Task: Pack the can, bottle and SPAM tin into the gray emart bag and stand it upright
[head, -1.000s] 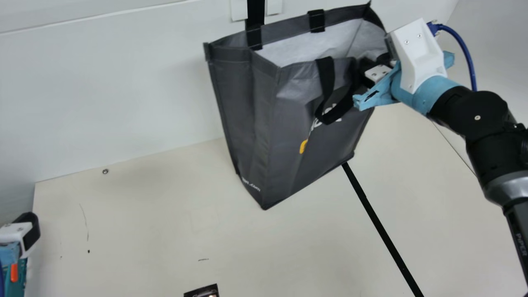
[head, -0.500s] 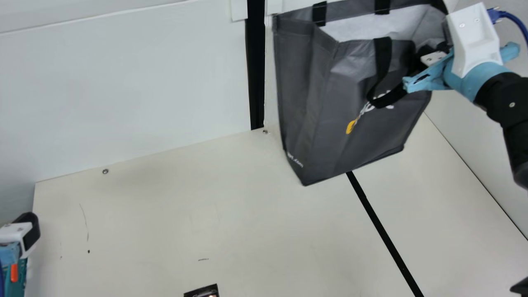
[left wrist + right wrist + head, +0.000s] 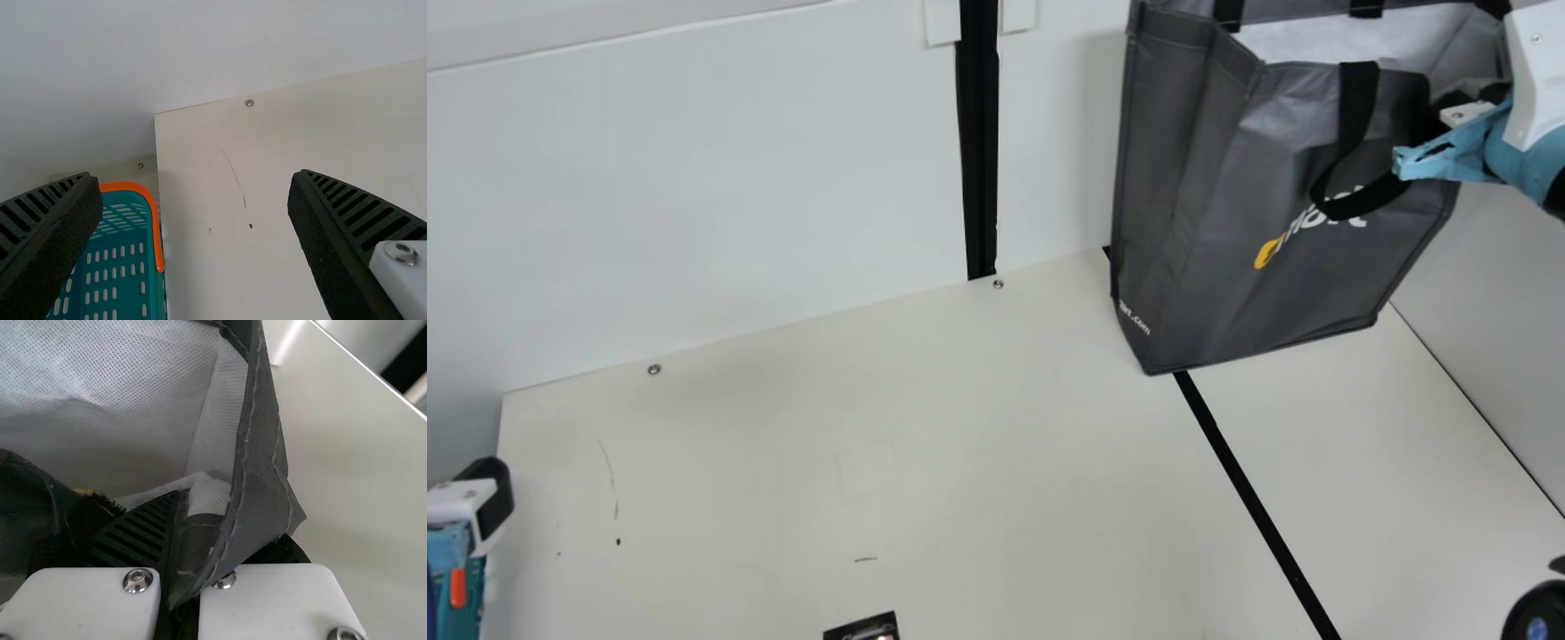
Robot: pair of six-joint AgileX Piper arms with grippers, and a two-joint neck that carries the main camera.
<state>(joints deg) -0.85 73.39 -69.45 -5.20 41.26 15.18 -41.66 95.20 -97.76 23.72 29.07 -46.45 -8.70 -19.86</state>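
In the main view my right gripper (image 3: 1467,116) is at the near right part of the rim of the gray emart bag (image 3: 1227,222). The bag is upright, slightly tilted, its mouth up; whether its base touches the table I cannot tell. The right wrist view has my right gripper (image 3: 223,527) shut on a folded edge of the bag (image 3: 257,480), beside the pale lining. My left gripper (image 3: 494,502) stays at the left edge of the main view; in the left wrist view the left gripper (image 3: 193,183) is open, its fingers wide apart around nothing.
A teal basket (image 3: 113,267) with an orange rim stands beside the table's left edge. White walls (image 3: 720,178) rise behind and at the right. A dark printed item (image 3: 863,629) lies at the main view's bottom edge. Black tape (image 3: 1254,507) runs over the table (image 3: 827,444).
My right gripper has carried the bag to the right and farther back, toward the right-hand wall. The left arm has kept still.
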